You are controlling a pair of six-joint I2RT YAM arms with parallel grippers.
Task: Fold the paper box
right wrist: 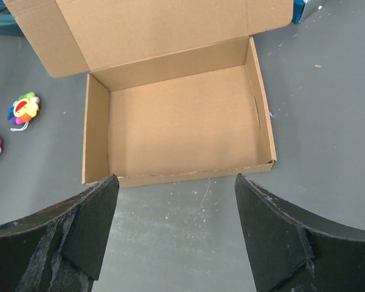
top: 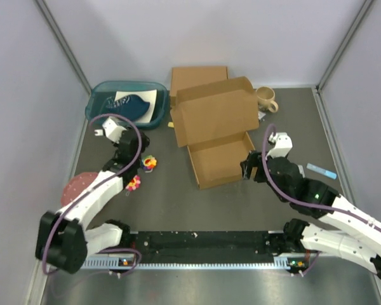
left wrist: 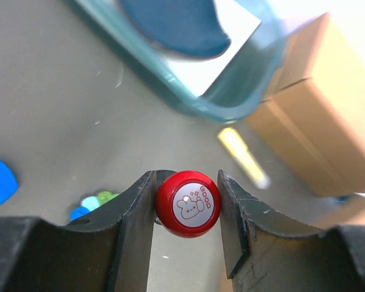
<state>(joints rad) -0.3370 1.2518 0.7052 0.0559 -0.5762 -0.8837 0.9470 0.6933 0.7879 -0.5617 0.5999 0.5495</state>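
Observation:
The paper box [top: 220, 157] lies open in the middle of the table as a shallow brown tray, with its lid [top: 213, 115] standing up behind it. In the right wrist view the paper box [right wrist: 182, 128] is empty, its side walls up and its front wall just beyond my fingertips. My right gripper [top: 247, 166] is open and empty beside the box's right front corner; it also shows in the right wrist view [right wrist: 176, 201]. My left gripper [top: 140, 142] is left of the box, shut on a small red round badge [left wrist: 188, 202] printed with a bunny and "GOOD".
A thicker brown cardboard box [top: 199, 77] stands behind the paper box. A teal tray [top: 96, 108] holding a dark blue object sits at the back left, and a tan mug [top: 267, 98] at the back right. Colourful flower toys [top: 150, 162] lie left of the box, a pink disc [top: 76, 185] farther left. A blue strip [top: 321, 170] lies at the right.

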